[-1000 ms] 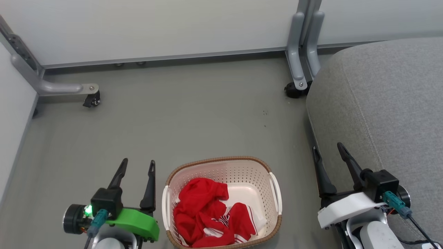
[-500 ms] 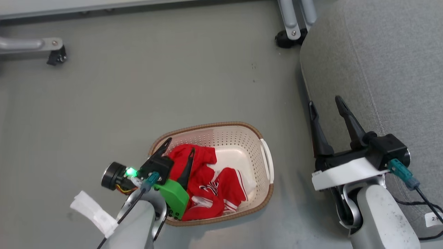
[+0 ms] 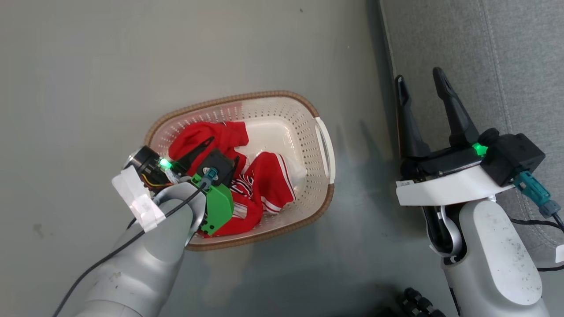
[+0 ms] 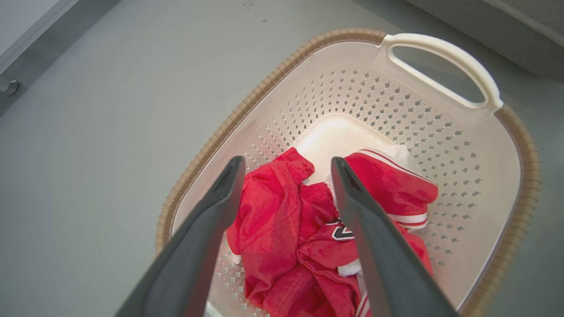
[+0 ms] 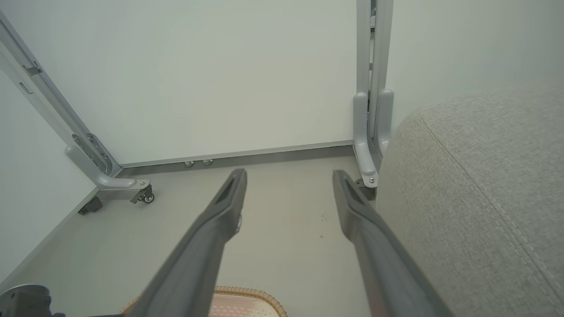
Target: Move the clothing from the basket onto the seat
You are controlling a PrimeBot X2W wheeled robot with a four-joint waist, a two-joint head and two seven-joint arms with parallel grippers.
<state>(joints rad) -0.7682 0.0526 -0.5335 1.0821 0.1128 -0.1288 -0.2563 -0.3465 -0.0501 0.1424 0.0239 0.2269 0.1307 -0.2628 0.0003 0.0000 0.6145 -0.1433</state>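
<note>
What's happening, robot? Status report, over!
Left gripper open, above the clothing in the basket. Right gripper open at the seat's edge. No blocker seen.

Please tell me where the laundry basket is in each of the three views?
Head view: basket left of centre.
Left wrist view: basket spans the middle and right.
Right wrist view: a sliver of the basket at the bottom edge.
Shared landmark: the grey seat, at the right in every view.

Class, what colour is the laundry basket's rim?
Brown, woven-look; the basket shows best in the left wrist view.
</note>
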